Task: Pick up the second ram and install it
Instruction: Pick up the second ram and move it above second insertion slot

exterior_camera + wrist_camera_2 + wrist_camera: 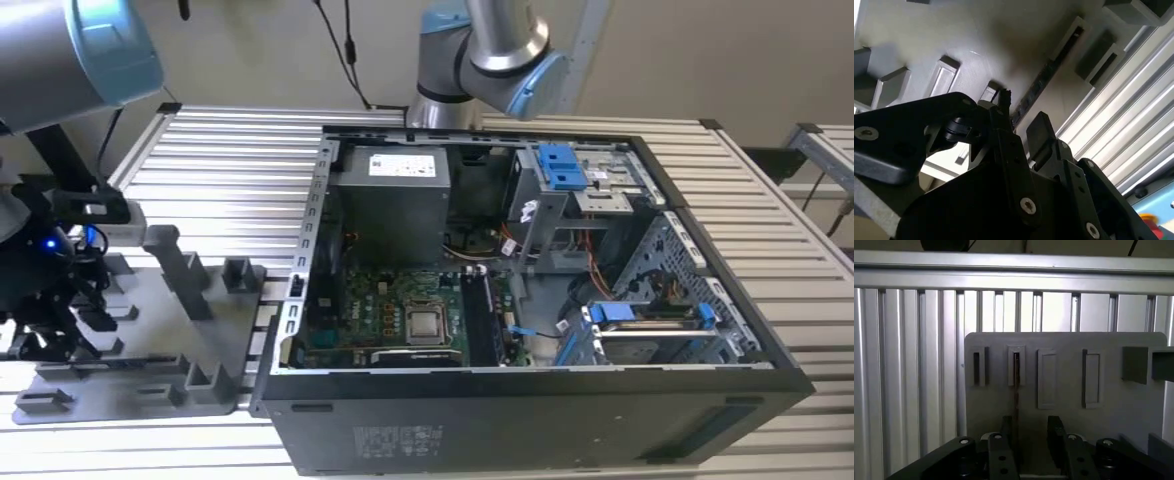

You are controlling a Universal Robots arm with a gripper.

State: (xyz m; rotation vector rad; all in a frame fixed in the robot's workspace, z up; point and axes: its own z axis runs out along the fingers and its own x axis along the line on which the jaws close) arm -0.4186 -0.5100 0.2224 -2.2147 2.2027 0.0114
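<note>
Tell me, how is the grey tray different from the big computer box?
The grey tray is pale and low, with small posts sticking up; the computer box is black, bigger and deep. The tray holds a thin dark ram stick on its edge, while the box is packed with parts, like a green board and blue clips. The gripper hangs over the tray, not the box. Both lie on the ribbed metal table.

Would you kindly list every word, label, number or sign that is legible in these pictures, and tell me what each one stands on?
No text can be read as it stands.
White label on the power supply: too small to read.
Pale print on the computer case wall: too blurred to read.
The second ram, edge-on in the grey tray: no print shows.
</note>
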